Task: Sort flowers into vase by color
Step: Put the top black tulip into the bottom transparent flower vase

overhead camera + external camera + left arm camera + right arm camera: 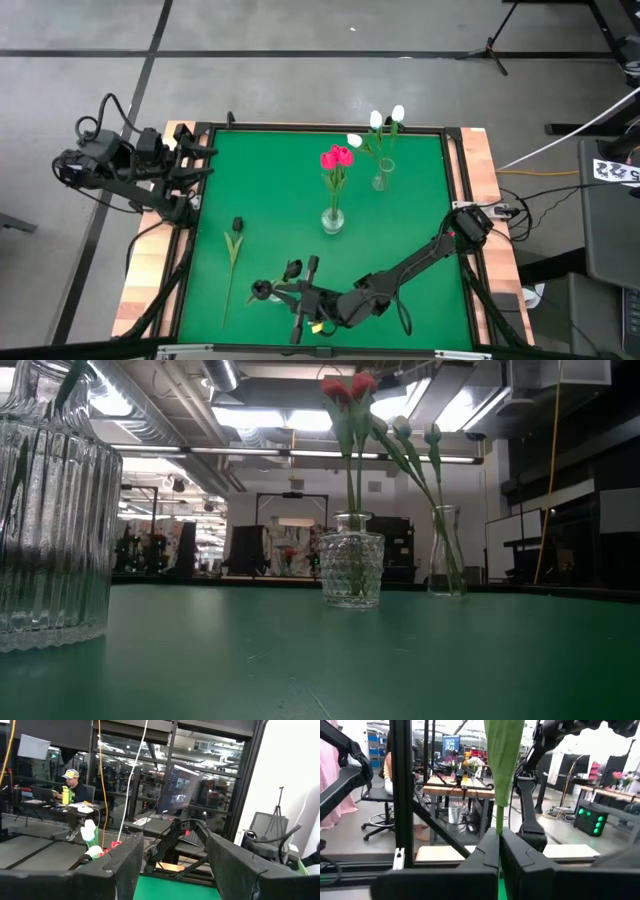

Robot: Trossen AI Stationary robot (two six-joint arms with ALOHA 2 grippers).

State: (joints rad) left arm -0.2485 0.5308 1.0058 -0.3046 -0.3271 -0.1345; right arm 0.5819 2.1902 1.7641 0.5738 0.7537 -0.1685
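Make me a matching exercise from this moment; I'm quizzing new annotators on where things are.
Column 1:
1. pink-red tulips
2. white tulips
3. dark tulip
4. right gripper

Column 2:
A. lying flat on the green mat, untouched
B. in the slim vase at the far side
C. shut on a green stem
D. in the round vase at mid-table

Pairs: 1-D, 2-B, 3-A, 4-C

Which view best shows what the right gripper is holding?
The right wrist view: the right gripper is shut on a green stem rising between its fingers. The high view shows the same gripper well above the green mat among dark flowers, small and cluttered. The low and left wrist views miss it.
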